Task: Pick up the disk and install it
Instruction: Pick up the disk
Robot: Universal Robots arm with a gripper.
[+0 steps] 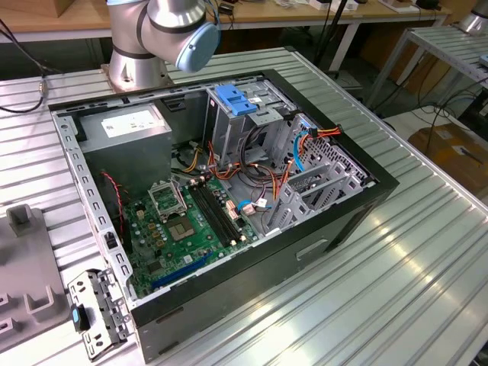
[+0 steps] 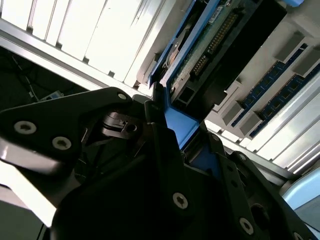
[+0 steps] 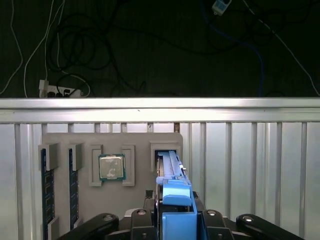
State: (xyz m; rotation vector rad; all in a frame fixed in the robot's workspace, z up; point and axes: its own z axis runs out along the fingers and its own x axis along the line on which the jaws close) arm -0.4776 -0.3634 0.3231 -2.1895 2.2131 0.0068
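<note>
The black two-fingered tool [image 3: 177, 205] is clamped across the bright blue carrier rail of the dark flat disk [image 3: 171, 167]. The disk stands on edge in a slot of the grey holder plate [image 3: 135, 142], so its rail is presented for gripping.

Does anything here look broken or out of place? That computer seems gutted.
Nothing looks damaged or spilled. The computer case lies open with cables loose inside, and a processor chip sits out in a grey tray. The disk stands straight on edge in that tray's slot, clamped by the gripper.
</note>
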